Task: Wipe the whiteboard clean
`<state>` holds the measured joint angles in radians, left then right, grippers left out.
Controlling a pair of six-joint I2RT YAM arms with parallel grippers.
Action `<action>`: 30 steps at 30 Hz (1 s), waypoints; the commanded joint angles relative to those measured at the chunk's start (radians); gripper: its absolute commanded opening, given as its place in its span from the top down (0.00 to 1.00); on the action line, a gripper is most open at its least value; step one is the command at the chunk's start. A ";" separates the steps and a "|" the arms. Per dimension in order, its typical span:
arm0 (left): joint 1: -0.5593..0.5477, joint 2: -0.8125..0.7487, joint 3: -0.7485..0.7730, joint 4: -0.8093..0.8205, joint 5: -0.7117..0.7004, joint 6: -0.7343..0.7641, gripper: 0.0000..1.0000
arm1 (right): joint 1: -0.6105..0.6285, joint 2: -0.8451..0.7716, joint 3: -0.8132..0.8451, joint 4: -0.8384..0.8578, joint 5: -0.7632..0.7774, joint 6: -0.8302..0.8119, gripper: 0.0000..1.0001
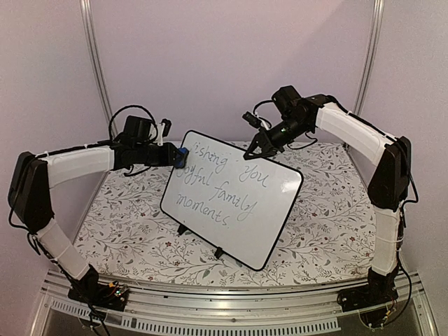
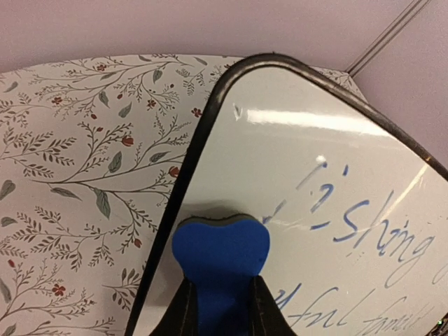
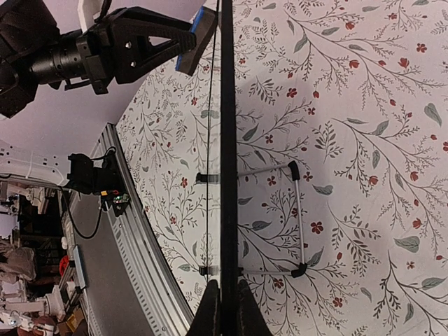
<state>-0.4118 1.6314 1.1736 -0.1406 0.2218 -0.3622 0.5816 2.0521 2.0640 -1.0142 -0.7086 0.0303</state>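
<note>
Fingers of the left gripper are closed narrowly on a blue eraser, and its soft face presses on the whiteboard near the upper left corner. On the right gripper the two fingers are pinched tight on the thin black frame at the board's upper edge. The whiteboard stands tilted on its small feet in the middle of the flowered table, with blue handwriting across it.

The whiteboard stands on the worktop — left gripper holds a blue eraser at its corner, right gripper its top edge.
</note>
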 commanded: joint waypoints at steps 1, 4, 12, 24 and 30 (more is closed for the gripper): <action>-0.007 -0.006 -0.066 -0.014 0.015 -0.038 1.00 | 0.020 -0.052 -0.004 0.030 -0.011 -0.075 1.00; -0.019 -0.019 -0.095 0.002 0.016 -0.047 1.00 | 0.020 -0.053 -0.004 0.031 -0.010 -0.075 1.00; -0.022 0.006 -0.009 -0.002 0.024 -0.025 1.00 | 0.020 -0.052 -0.005 0.028 -0.010 -0.075 1.00; -0.024 0.098 0.173 -0.071 0.012 0.006 1.00 | 0.020 -0.047 -0.002 0.029 -0.010 -0.073 1.00; -0.037 0.056 0.076 -0.048 0.016 -0.022 1.00 | 0.020 -0.049 -0.002 0.027 -0.008 -0.074 1.00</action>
<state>-0.4244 1.6962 1.3209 -0.1730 0.2314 -0.3714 0.5816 2.0502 2.0632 -1.0180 -0.7071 0.0292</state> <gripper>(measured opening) 0.183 0.035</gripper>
